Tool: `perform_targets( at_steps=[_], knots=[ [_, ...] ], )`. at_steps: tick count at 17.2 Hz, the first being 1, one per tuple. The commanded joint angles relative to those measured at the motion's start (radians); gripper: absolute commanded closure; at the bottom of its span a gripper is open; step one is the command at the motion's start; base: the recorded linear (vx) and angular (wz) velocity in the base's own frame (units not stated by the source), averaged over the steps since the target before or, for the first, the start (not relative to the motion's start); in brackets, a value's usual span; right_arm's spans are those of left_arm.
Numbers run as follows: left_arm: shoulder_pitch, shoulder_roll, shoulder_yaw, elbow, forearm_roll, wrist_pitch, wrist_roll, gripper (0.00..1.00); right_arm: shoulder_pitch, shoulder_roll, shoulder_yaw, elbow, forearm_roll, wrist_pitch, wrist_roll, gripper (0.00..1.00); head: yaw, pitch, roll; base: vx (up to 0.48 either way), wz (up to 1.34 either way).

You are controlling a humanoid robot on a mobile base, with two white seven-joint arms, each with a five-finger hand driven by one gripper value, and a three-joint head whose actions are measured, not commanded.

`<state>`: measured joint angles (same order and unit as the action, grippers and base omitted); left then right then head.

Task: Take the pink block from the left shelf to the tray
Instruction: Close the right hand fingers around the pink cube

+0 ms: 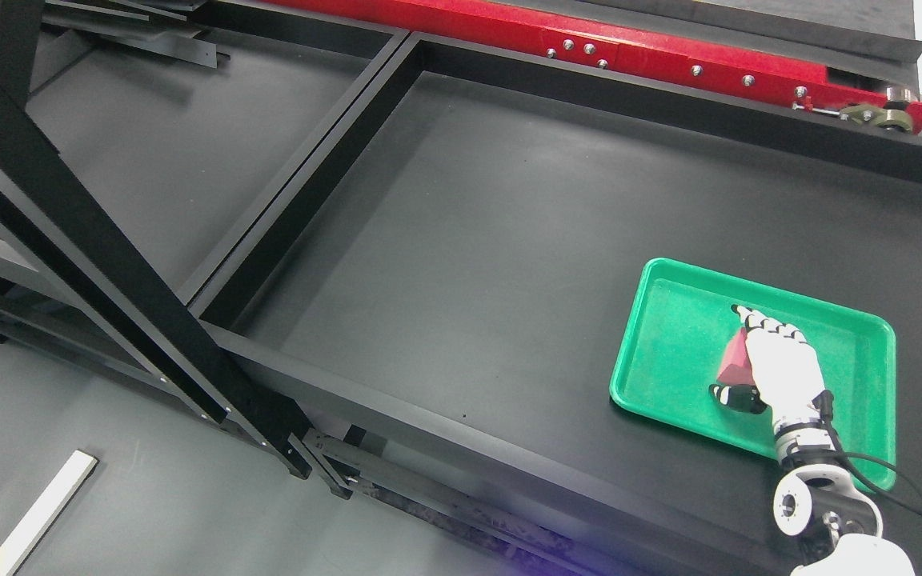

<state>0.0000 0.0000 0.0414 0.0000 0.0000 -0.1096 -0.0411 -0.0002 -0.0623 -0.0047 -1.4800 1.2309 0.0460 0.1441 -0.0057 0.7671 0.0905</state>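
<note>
A black diagonal frame beam [101, 264] is seen crossing the left of the head view, cut off at the upper left corner. A white strip [41, 512] lies on the grey floor at the lower left, partly cut by the bottom edge. The black counter [461, 240] is bounded by raised black rails, and a red rail [629, 56] runs along its far side. A green tray [669, 344] rests on the counter at the right. The right robot hand [777, 364] is positioned over the tray, its fingers closed around the pink block [735, 362]. The block is largely hidden by the hand; only its left face is visible. Whether the block touches the tray floor cannot be determined.
</note>
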Motion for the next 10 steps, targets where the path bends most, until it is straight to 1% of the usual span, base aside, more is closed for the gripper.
perform_targets(
  at_steps=[1,4,6,8,9,10],
  knots=[
    [-0.023,0.017,0.0,-0.018,-0.002,0.001,0.0,0.0,-0.007,-0.022,-0.014,0.058,-0.001,0.008,0.012,0.36,0.0,0.0,0.0,0.027,0.0],
    [-0.023,0.017,0.0,-0.018,-0.002,0.001,0.0,0.0,-0.007,-0.027,-0.014,0.06,-0.001,0.008,0.012,0.52,0.0,0.0,0.0,0.012,0.01],
    [-0.023,0.017,0.0,-0.018,-0.002,0.001,0.0,0.0,-0.009,-0.027,-0.021,0.06,-0.002,0.008,0.012,0.69,0.0,0.0,0.0,0.0,0.0],
    [-0.023,0.017,0.0,-0.018,-0.002,0.001,0.0,0.0,-0.009,-0.033,-0.026,0.06,-0.004,0.008,0.012,0.9,0.0,0.0,0.0,0.0,0.0],
    [-0.023,0.017,0.0,-0.018,-0.002,0.001,0.0,0.0,-0.015,-0.042,-0.028,0.058,-0.004,0.0,0.009,0.96,0.0,0.0,0.0,0.0,0.0],
    [-0.023,0.017,0.0,-0.018,-0.002,0.001,0.0,0.0,-0.017,-0.043,-0.037,0.058,-0.005,-0.015,0.003,0.98,0.0,0.0,0.0,0.0,0.0]
  ],
)
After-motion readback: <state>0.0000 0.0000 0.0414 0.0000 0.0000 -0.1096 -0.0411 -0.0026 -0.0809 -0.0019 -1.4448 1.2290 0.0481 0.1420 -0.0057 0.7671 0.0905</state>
